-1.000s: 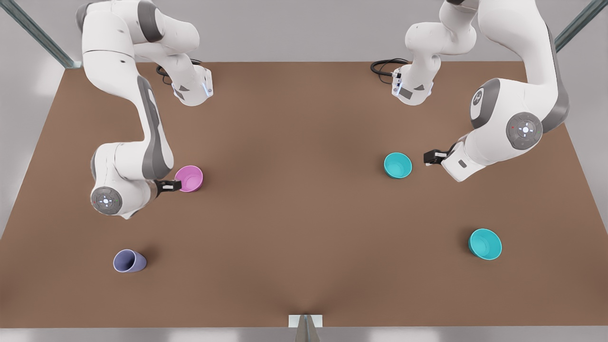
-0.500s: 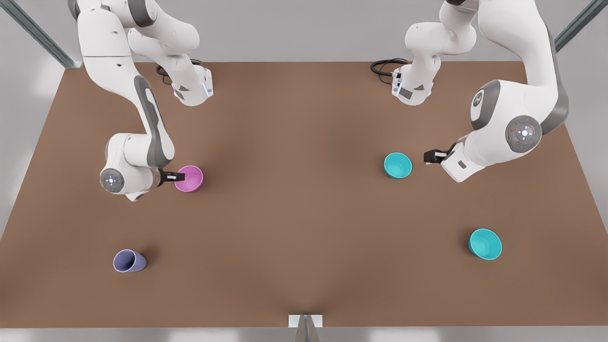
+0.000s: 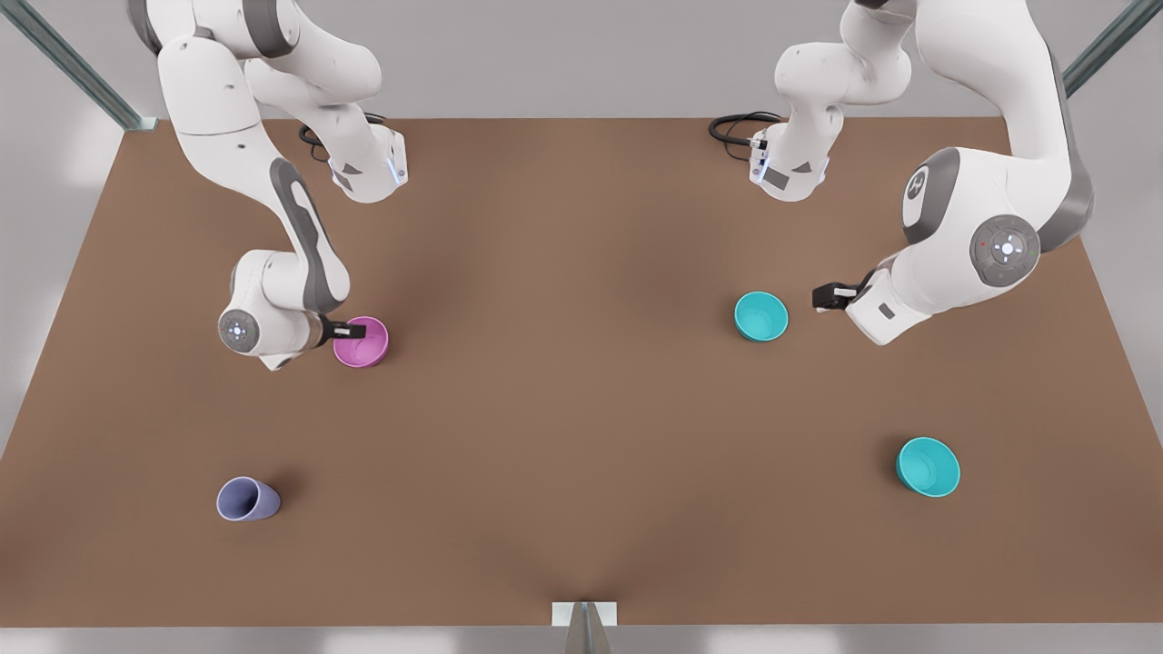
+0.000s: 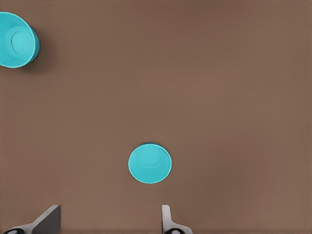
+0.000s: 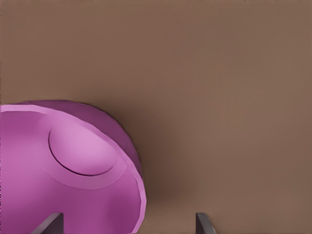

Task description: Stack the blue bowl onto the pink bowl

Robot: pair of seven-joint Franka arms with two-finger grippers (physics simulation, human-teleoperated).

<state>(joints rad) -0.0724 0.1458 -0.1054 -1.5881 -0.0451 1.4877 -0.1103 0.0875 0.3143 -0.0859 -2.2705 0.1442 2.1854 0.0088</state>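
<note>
Clearly found the right gripper [image 3: 356, 331] on the front view's left, low over the far-left edge of the pink bowl [image 3: 365, 345]. Saw its fingers [image 5: 202, 224] spread apart in the right wrist view, released, with the bowl's rim lying between them and nothing clenched. Found the pink bowl upright on the brown desk [image 3: 563, 409], its opening up, left of the middle.

Spotted the left gripper [image 3: 822, 298] on the front view's right, just beside the blue bowl [image 3: 761, 316] and apart from it, on that bowl's right side. Saw its fingers [image 4: 48, 219] wide apart in the left wrist view, released too, holding nothing. Found the blue bowl upright on the desk right of the middle, well apart from the pink bowl, not yet stacked.

Noted a second teal bowl [image 3: 928, 467] nearer the camera and farther right, upright, well apart from the blue one; saw both in the left wrist view, the blue bowl [image 4: 150, 163] closer to the fingers and the second teal bowl [image 4: 17, 40] farther off. Noted a lavender cup [image 3: 247, 500] at the near left, upright, well apart from the pink bowl.
</note>
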